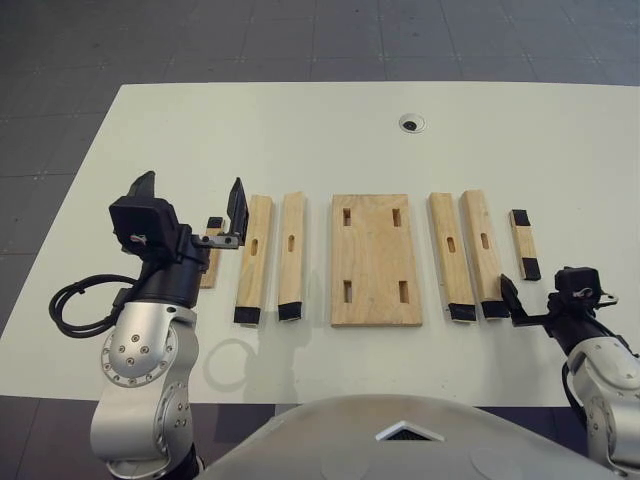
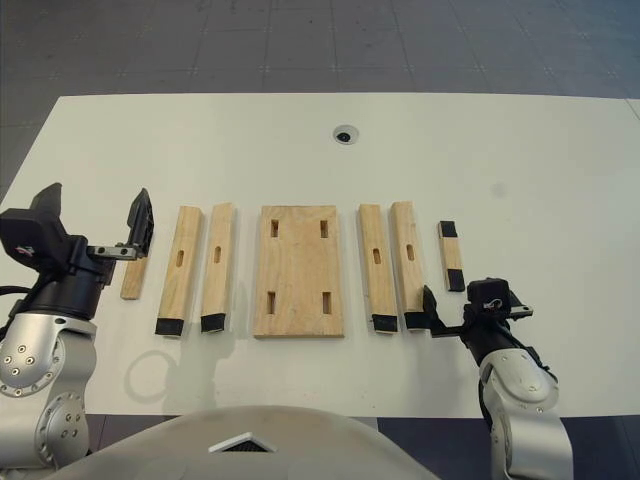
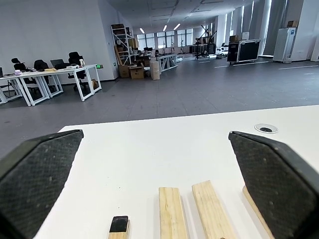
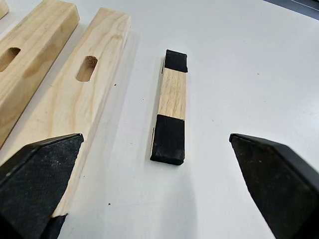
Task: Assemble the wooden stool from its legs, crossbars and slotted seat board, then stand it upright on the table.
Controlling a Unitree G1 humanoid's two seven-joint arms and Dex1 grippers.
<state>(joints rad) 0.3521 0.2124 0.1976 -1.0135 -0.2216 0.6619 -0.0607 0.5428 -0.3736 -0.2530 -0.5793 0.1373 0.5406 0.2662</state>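
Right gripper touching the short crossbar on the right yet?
Apart. In the right wrist view, bare white table shows between the crossbar and each open finger of the right gripper.

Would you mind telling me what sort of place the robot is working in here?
Probably a large open lab or workshop hall: behind the white table stand office desks with chairs, a storage rack with cardboard boxes, and black equipment cases.

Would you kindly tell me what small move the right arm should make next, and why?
Probably lower the right gripper onto the short crossbar and close. It stands open with the crossbar lying flat ahead, lined up between its fingers, clear of the nearest leg, and no part is joined yet.
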